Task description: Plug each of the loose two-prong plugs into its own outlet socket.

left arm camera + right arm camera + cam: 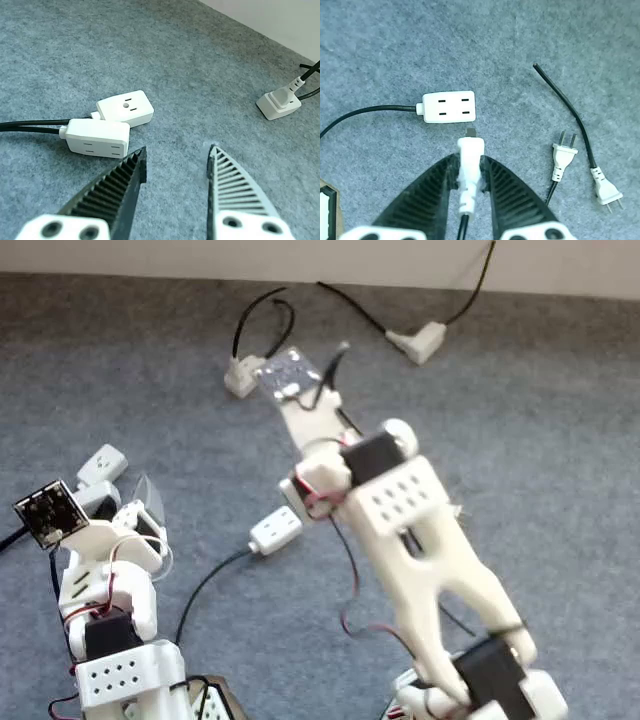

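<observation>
Surface: a grey carpet-like mat (540, 440) covers the whole work area.
Right arm: the long white right arm (410, 520) stretches from the near edge toward the far middle of the mat.
Left arm: the left arm (105, 580) sits folded low at the near left corner.
Left gripper: the left gripper (177, 150) is partly open and empty. It hovers over the mat near two white outlet blocks (112, 122) that lie touching each other.
Right gripper: the right gripper (470, 161) is clamped on the held plug (470, 147), squeezing the sides of its body.
Outlet socket: a white outlet socket (447, 106) on a black cord (367, 112) lies flat, slots up. It is just beyond the held plug's prongs and apart from them.
Loose plugs: two loose plugs (563, 160) lie side by side, off to one side of the socket.
Handling: each plug looks light and made of hard plastic, with thin prongs that could bend. I judge the best hold is on the flat sides of the body, behind the prongs. The springy cord may tug, and the light socket may slide when pushed.
</observation>
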